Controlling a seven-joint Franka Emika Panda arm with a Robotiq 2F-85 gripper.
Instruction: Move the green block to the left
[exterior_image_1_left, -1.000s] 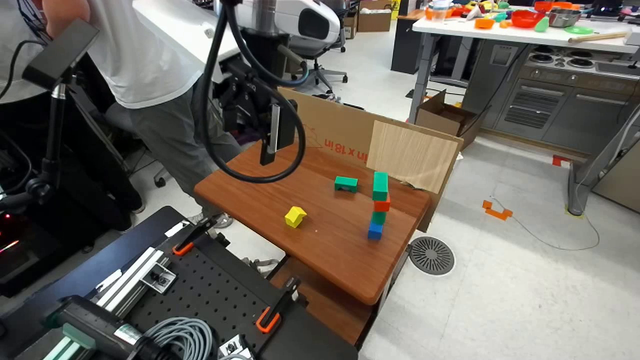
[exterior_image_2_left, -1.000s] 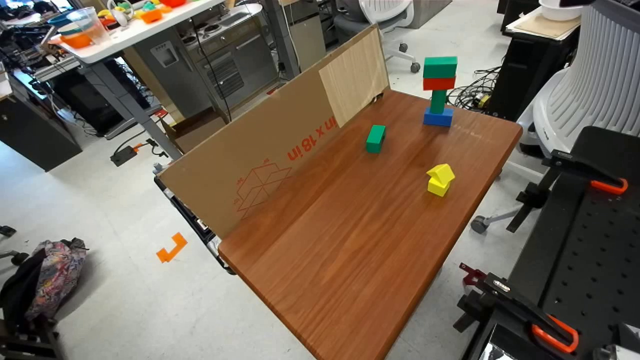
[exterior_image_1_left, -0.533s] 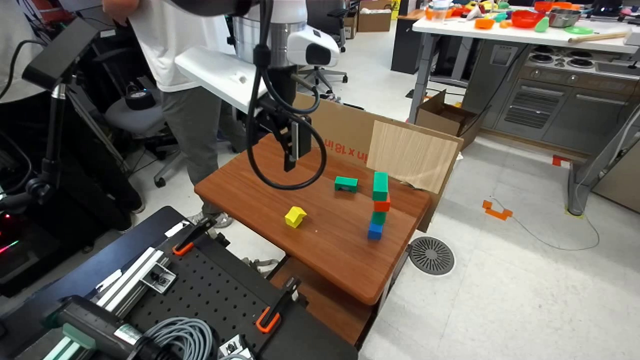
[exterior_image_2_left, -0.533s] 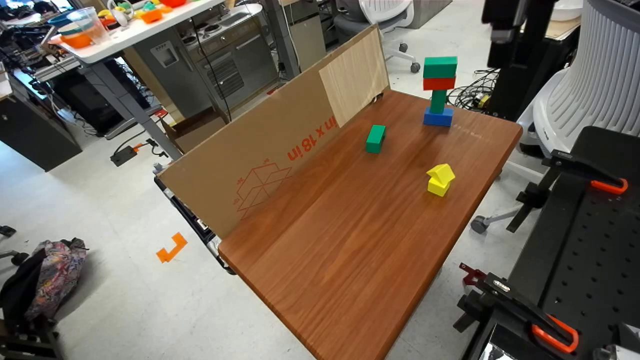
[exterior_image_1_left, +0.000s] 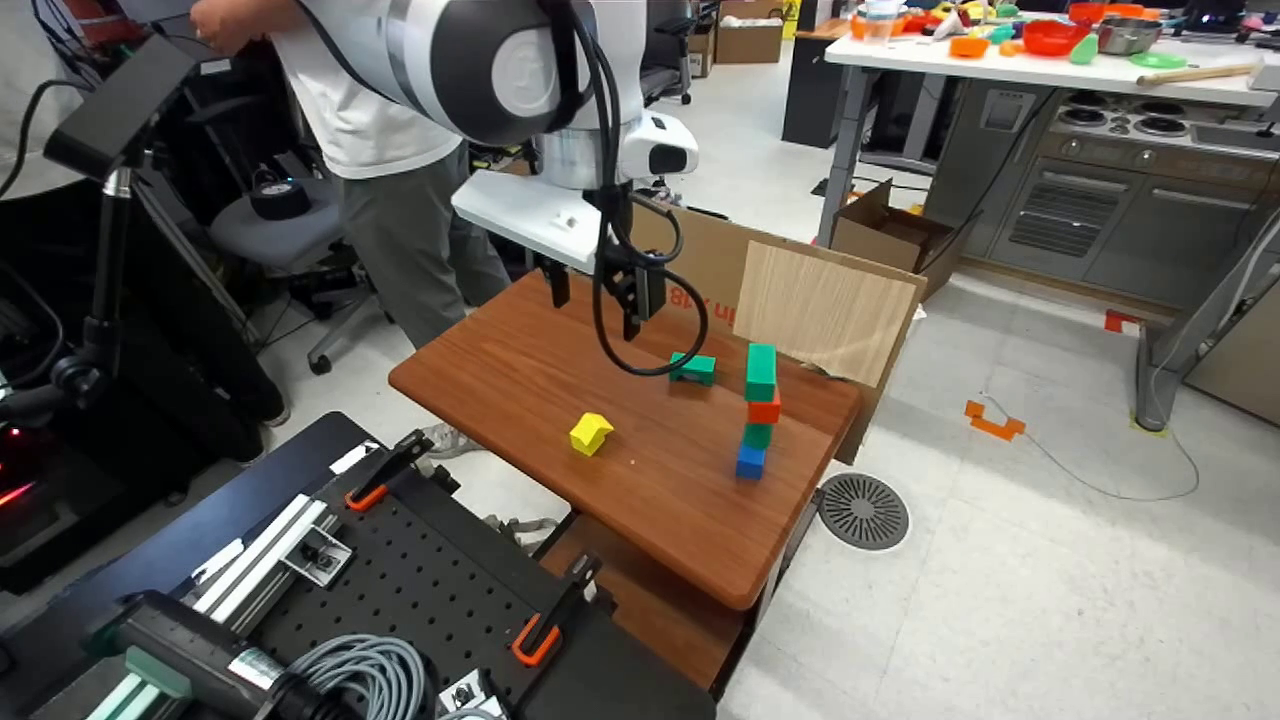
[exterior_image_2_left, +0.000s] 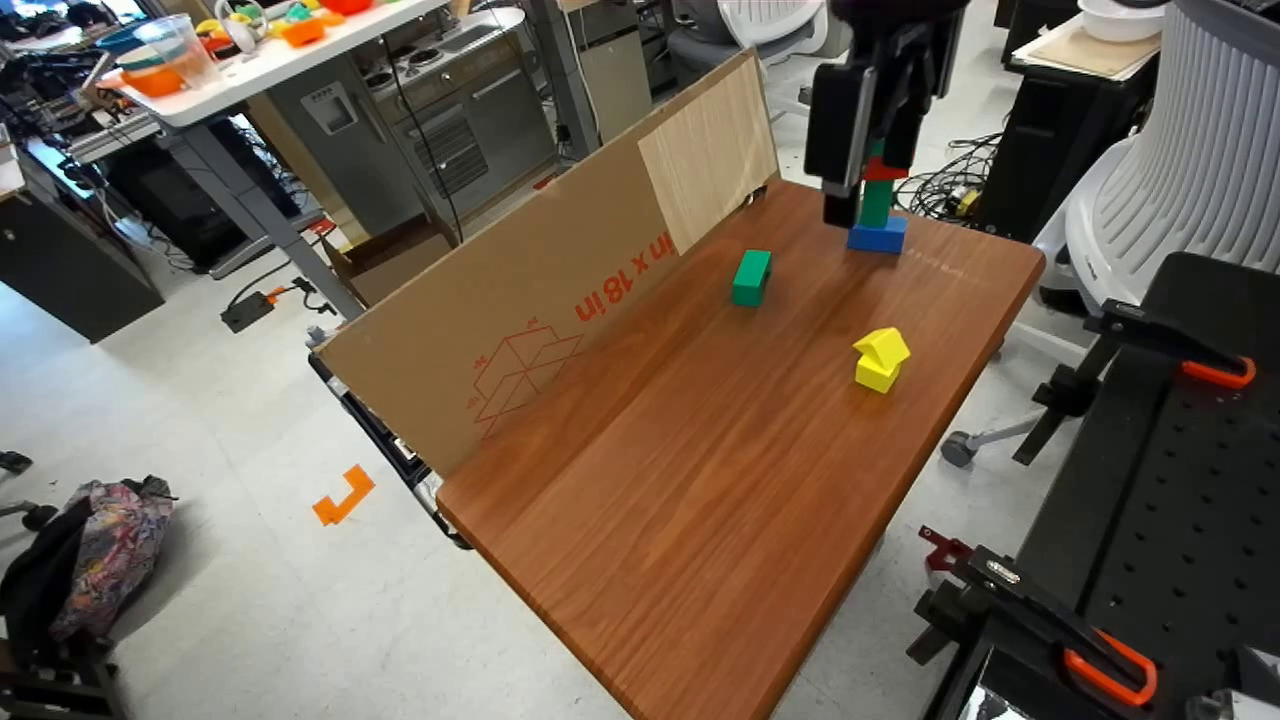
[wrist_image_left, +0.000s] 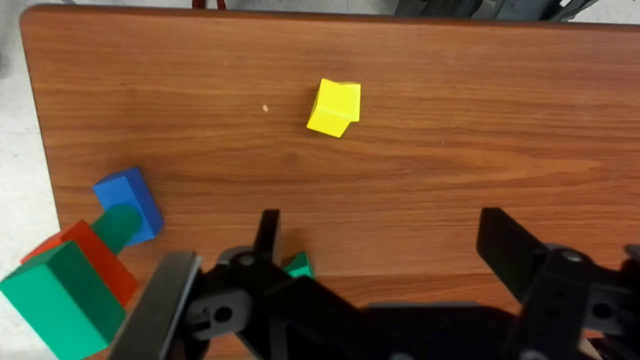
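The green block (exterior_image_1_left: 700, 370) lies low on the brown table near the cardboard wall, alone, with a notch in one side; it also shows in an exterior view (exterior_image_2_left: 751, 278). In the wrist view only one end of the green block (wrist_image_left: 301, 265) shows, beside the left finger; the rest is hidden behind the gripper. My gripper (wrist_image_left: 381, 215) is open with nothing between its fingers. In an exterior view the gripper (exterior_image_1_left: 596, 308) hangs above the table, near the green block. In an exterior view the gripper (exterior_image_2_left: 868, 185) covers the top of the block stack.
A stack stands near the table's end: blue block (exterior_image_1_left: 750, 462), green cylinder (wrist_image_left: 119, 225), red block (wrist_image_left: 102, 260), green block on top (exterior_image_1_left: 760, 372). A yellow prism sits on a yellow cube (exterior_image_2_left: 877, 374) near the table's edge. A cardboard wall (exterior_image_2_left: 560, 290) lines one side.
The arm has swung in over the table and lowered, bringing the gripper closer to the lone green block. The gripper has come into an exterior view. The blocks have not moved.
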